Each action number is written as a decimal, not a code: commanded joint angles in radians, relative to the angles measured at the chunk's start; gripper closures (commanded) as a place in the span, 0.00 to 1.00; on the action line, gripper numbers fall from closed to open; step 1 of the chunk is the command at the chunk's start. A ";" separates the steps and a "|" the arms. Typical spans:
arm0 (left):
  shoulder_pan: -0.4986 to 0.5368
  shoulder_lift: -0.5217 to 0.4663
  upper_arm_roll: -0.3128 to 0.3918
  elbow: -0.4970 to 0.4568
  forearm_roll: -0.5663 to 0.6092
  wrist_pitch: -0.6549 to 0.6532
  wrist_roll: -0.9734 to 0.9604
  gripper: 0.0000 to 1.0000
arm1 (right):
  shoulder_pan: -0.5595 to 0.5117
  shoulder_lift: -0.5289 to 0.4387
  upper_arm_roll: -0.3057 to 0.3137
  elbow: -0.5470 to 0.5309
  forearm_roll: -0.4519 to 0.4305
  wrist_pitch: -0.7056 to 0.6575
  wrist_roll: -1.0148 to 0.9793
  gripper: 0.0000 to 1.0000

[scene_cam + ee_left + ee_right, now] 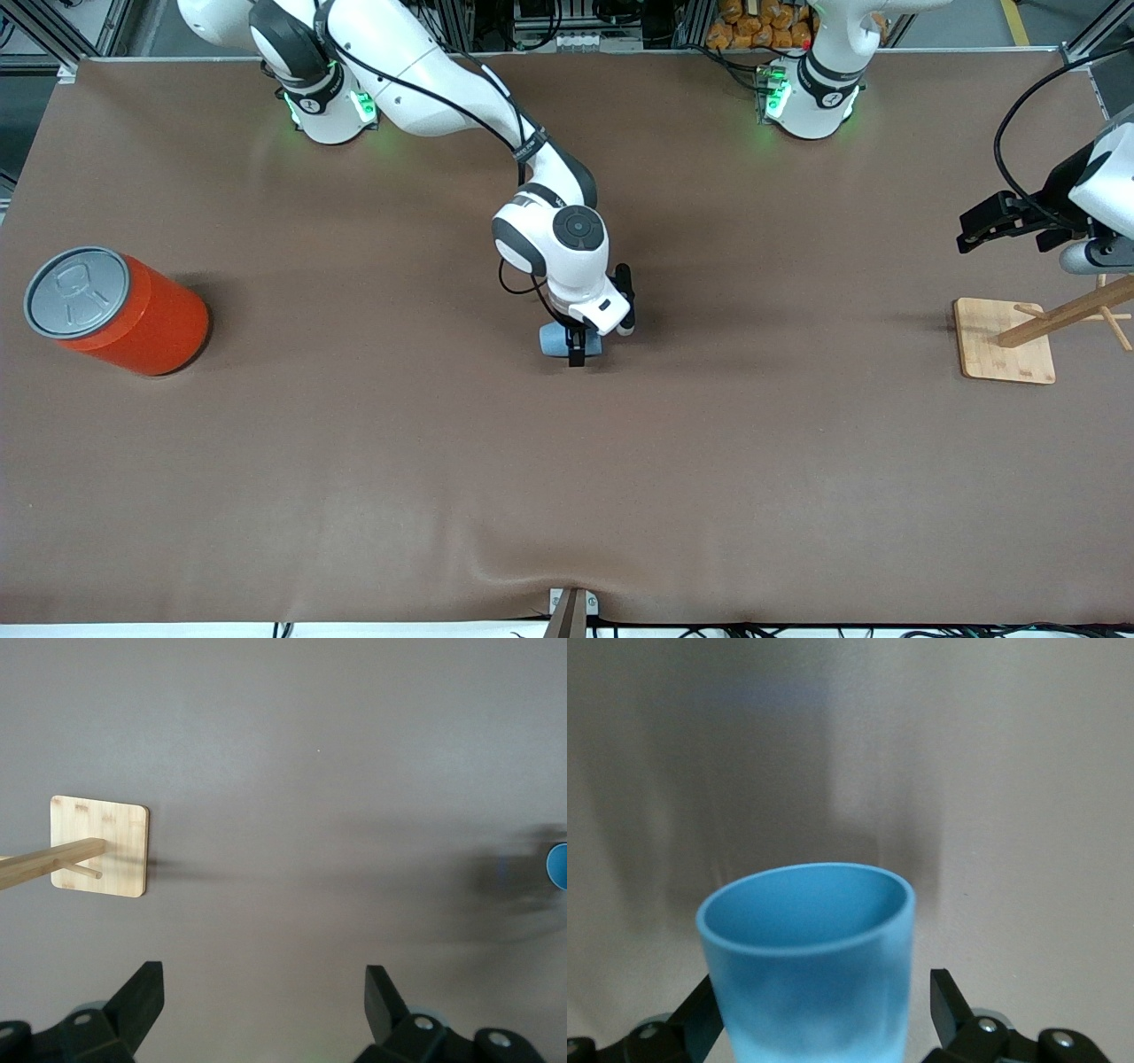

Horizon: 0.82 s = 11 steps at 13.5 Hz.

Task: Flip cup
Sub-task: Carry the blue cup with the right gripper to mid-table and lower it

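- Right gripper [577, 348] sits at table centre, black fingers [950, 1005] flanking the matte, tapered light-blue plastic cup [808, 970], not grasping it.
- Left gripper [264, 1005] waits, fingers spread, above the square bamboo stand [1005, 340].
- Glossy orange can [120, 312] stands at nine o'clock from the cup.

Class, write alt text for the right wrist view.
A small light blue tapered plastic cup fills the foreground between the right pincer's two black fingers, its open rim facing the camera, with plain brown table around it.
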 commanded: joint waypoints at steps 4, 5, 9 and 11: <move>-0.002 0.008 0.000 0.020 -0.010 -0.013 0.003 0.00 | 0.005 -0.141 0.000 0.013 -0.002 -0.171 0.123 0.00; -0.002 0.006 -0.002 0.020 -0.008 -0.013 0.002 0.00 | 0.000 -0.171 -0.001 0.013 0.009 -0.205 0.166 0.00; 0.031 0.043 -0.005 -0.003 -0.248 -0.013 0.003 0.00 | -0.076 -0.297 -0.007 0.011 0.012 -0.334 0.298 0.00; 0.051 0.103 -0.006 0.002 -0.356 0.012 0.006 0.00 | -0.145 -0.352 -0.009 0.009 0.012 -0.391 0.347 0.00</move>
